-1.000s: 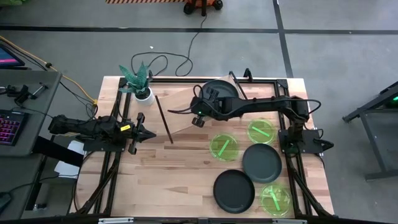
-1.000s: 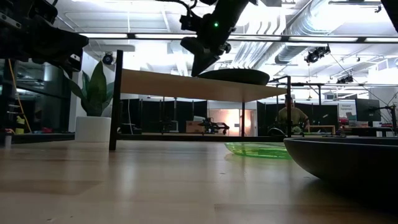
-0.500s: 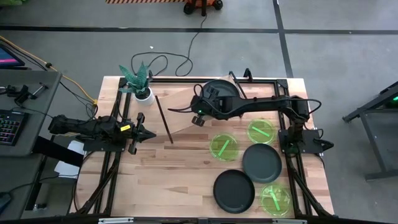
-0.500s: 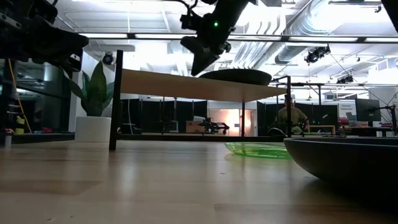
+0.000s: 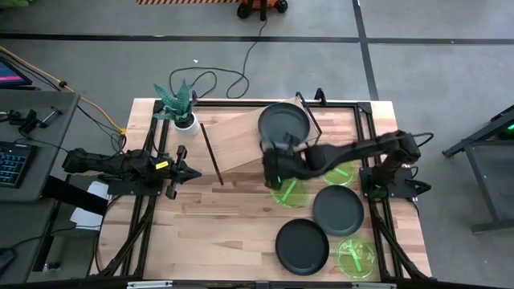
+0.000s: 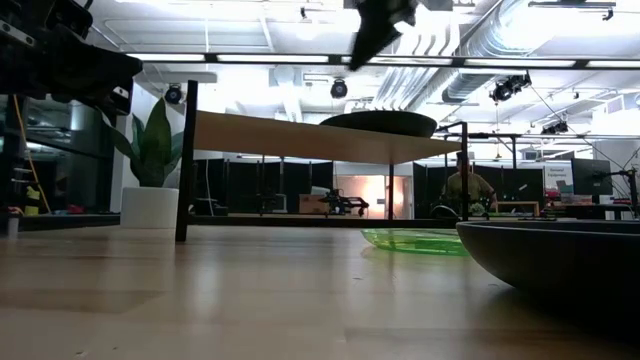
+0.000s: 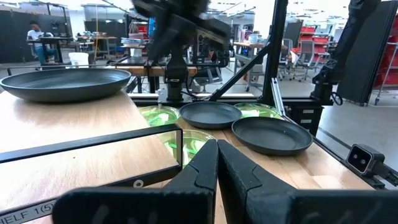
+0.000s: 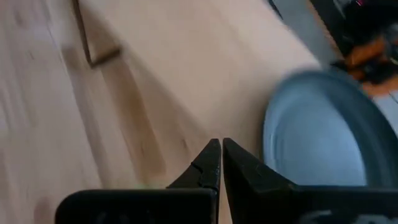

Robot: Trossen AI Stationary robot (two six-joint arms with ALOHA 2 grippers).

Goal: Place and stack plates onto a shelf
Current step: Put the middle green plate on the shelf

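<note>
One dark grey plate [image 5: 283, 122] rests flat on the far right part of the shelf [image 5: 239, 143], also seen in the low view [image 6: 378, 122] and the left wrist view [image 7: 65, 81]. Two more grey plates [image 5: 338, 209] [image 5: 302, 246] and three green plates [image 5: 291, 191] [image 5: 338, 170] [image 5: 356, 257] lie on the tabletop to the right. My right gripper [image 5: 269, 160] [image 8: 221, 146] is shut and empty, hovering above the shelf's near edge, clear of the shelved plate [image 8: 317, 130]. My left gripper [image 5: 189, 172] [image 7: 216, 146] waits shut, left of the shelf.
A potted plant [image 5: 181, 108] stands at the shelf's far left corner. The shelf's black legs [image 6: 185, 160] hold the board well above the tabletop. Bare board lies left of the shelved plate. A person [image 6: 470, 185] sits in the room behind.
My right gripper has drawn away from the near left rim of the grey plate on the shelf, rising and moving toward the table's near edge. The plate has stayed flat on the shelf where it was.
</note>
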